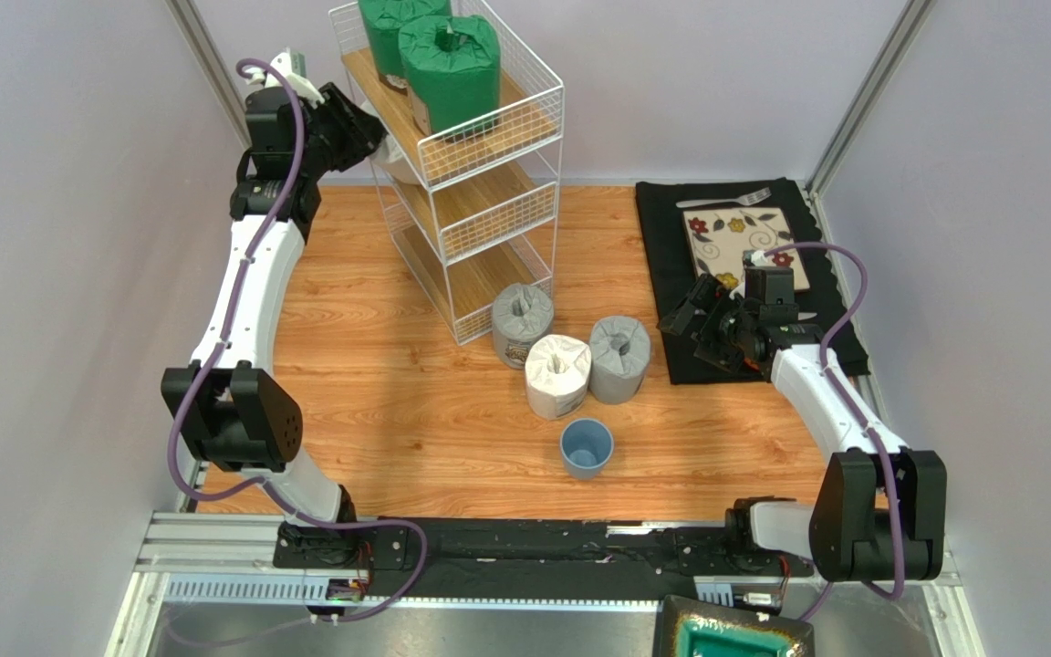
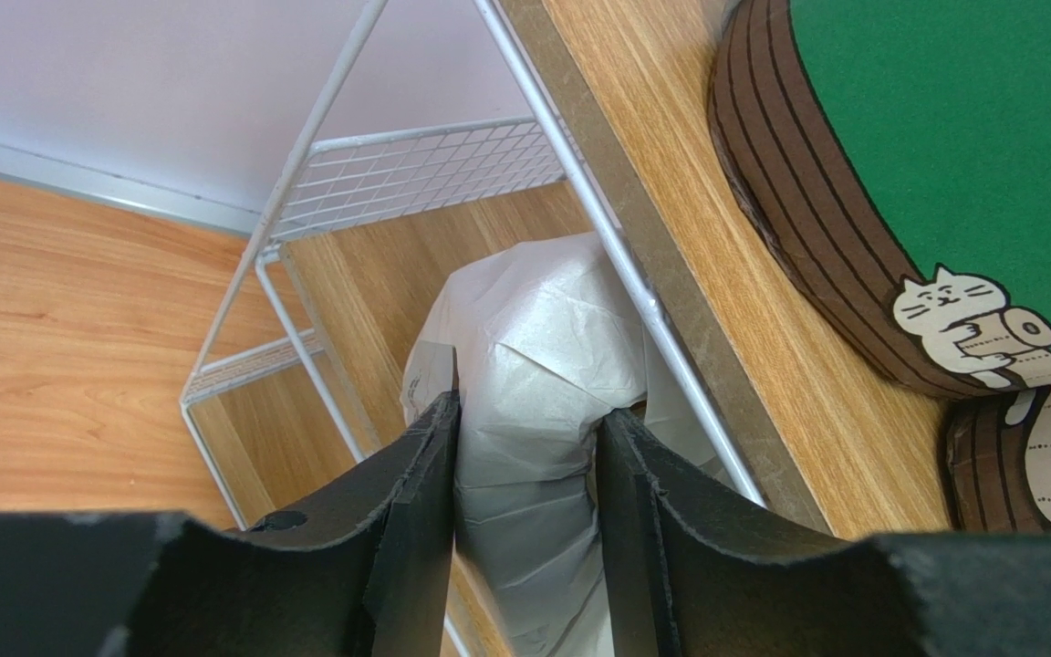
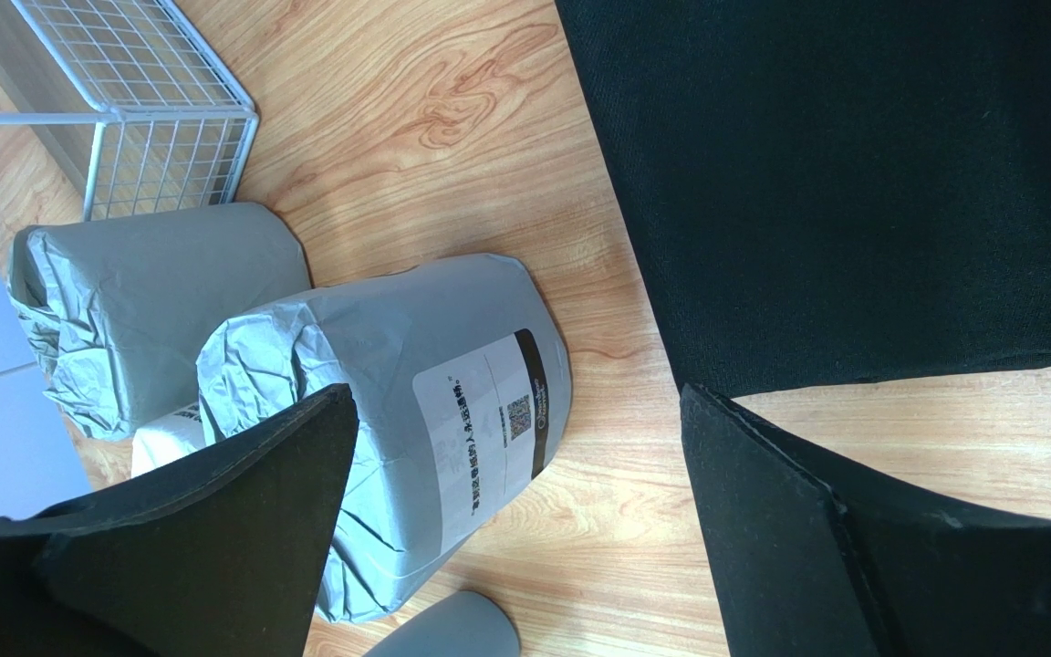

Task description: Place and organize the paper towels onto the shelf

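The left arm (image 1: 250,274) reaches high, left pincer (image 2: 524,438) clamped on a white roll (image 2: 531,329); right arm (image 1: 819,383) low, right pincer (image 3: 506,404) gaping.

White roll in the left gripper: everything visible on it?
The white roll wears crinkled, folded white wrap. The left gripper is shut on it, one black finger on each side. It is just under the top plank of the shelf, at the frame's edge, with a frame wire crossing it. Whether it rests on the middle tier cannot be told.
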